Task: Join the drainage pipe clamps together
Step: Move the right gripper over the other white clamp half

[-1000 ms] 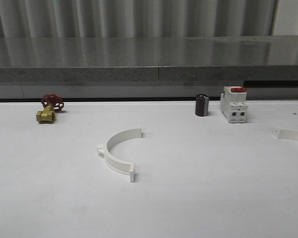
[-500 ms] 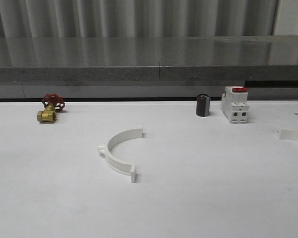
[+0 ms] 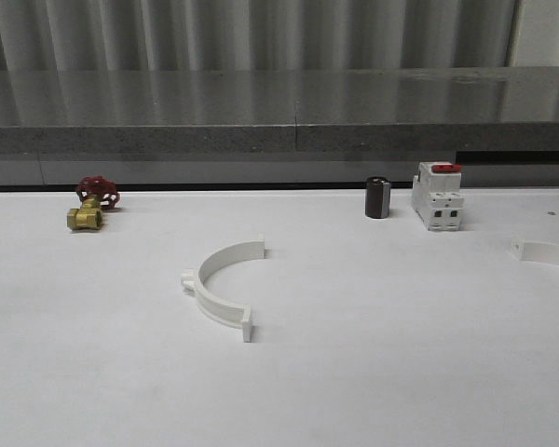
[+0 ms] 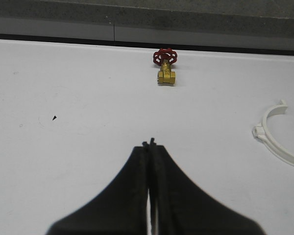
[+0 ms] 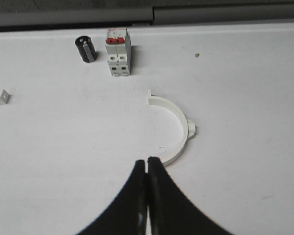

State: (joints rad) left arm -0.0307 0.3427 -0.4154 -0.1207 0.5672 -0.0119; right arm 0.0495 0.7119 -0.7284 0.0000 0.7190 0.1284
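One white half-ring drainage pipe clamp [image 3: 233, 253] lies flat mid-table, its open side facing right. The second clamp [image 3: 550, 251] lies at the far right, cut off by the frame edge. My left gripper [image 4: 149, 143] is shut with nothing in it, hovering over bare table; the middle clamp [image 4: 258, 131] lies well off to its side. My right gripper [image 5: 147, 159] is also shut and empty, its tips high above the table, well away from the right-hand clamp [image 5: 183, 132]. A tab end of the middle clamp [image 5: 0, 99] pokes into the right wrist view's edge.
A brass valve with a red handwheel [image 3: 91, 203] sits at the back left. A short black cylinder [image 3: 377, 197] and a white breaker with a red switch [image 3: 438, 196] stand at the back right. A grey ledge [image 3: 279, 140] runs behind the white table.
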